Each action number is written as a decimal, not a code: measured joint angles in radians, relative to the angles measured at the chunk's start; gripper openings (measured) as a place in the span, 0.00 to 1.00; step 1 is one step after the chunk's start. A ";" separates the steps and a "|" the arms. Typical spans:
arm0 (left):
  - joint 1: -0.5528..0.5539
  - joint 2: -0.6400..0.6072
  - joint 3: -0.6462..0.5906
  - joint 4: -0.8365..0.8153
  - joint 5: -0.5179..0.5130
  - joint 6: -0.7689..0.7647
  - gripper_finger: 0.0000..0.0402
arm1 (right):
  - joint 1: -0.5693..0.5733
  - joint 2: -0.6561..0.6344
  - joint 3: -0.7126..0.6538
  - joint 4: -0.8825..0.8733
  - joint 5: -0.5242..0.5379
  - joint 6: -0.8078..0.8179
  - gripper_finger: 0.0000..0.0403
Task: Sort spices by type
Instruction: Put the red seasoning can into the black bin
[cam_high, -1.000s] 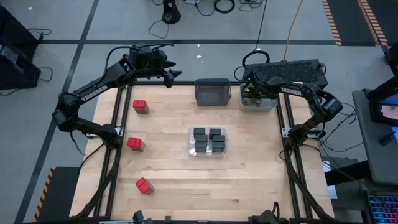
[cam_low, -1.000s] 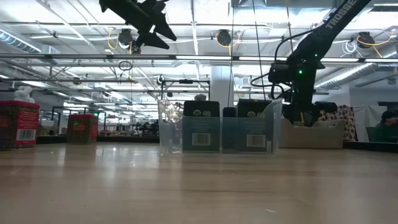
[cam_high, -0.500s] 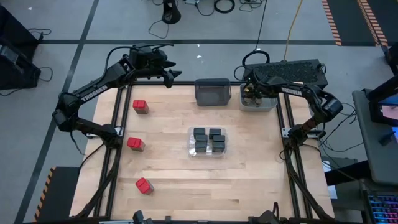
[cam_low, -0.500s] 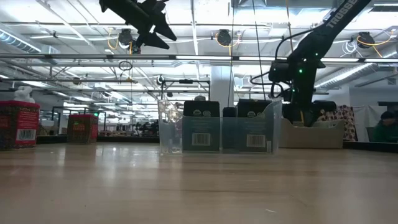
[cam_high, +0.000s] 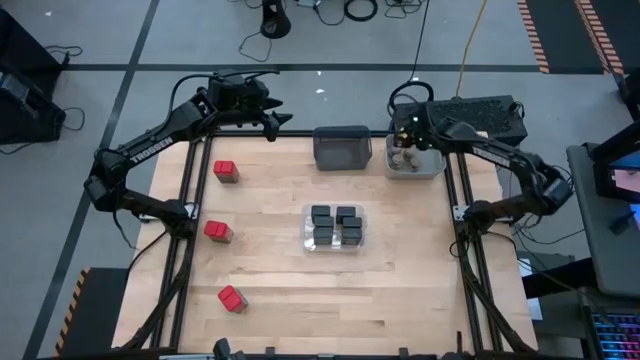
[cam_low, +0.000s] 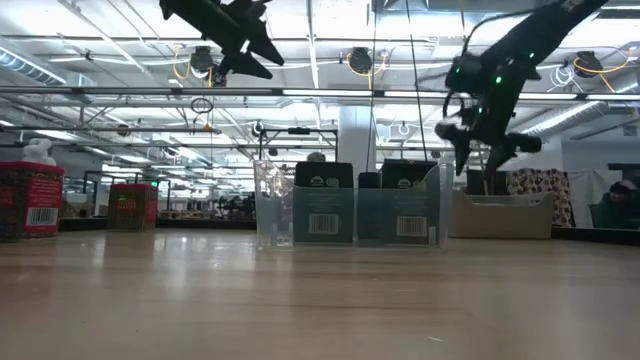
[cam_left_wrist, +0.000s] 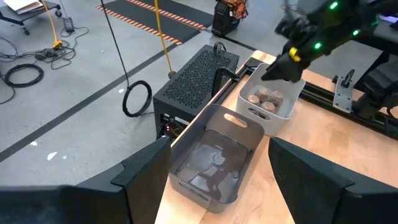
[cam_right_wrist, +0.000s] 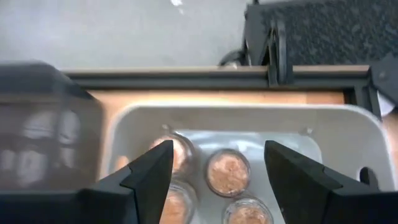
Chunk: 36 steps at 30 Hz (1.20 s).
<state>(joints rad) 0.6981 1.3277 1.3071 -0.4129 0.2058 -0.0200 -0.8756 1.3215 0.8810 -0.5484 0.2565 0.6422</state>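
Red boxes (cam_high: 226, 171) sit in a line down the left side of the bench (cam_high: 270, 280), well apart from each other. High over the far left corner hangs the left claw (cam_high: 275, 122), spread and holding nothing. Black boxes (cam_high: 335, 225) are packed inside the clear bin (cam_high: 306, 228) in the middle. Behind it is a dark grey bin (cam_high: 342, 148). At the far right, little tan-lidded jars (cam_right_wrist: 227, 172) lie in the light grey bin (cam_high: 415, 171). The right claw (cam_high: 408, 135) hangs above them, spread and holding nothing.
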 joint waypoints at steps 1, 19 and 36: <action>0.000 0.000 0.000 0.000 0.004 0.000 0.69 | 0.004 -0.023 0.000 0.003 0.000 0.000 0.58; -0.031 0.000 0.000 0.003 0.089 -0.004 0.69 | 0.204 -0.198 0.027 0.333 -0.184 0.003 0.58; -0.099 -0.015 0.000 -0.027 0.090 -0.026 0.69 | 0.520 -0.051 0.315 0.344 -0.180 -0.174 0.58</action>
<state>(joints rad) 0.5991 1.3124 1.3071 -0.4403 0.2955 -0.0463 -0.3559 1.2706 1.1965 -0.2044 0.0762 0.4682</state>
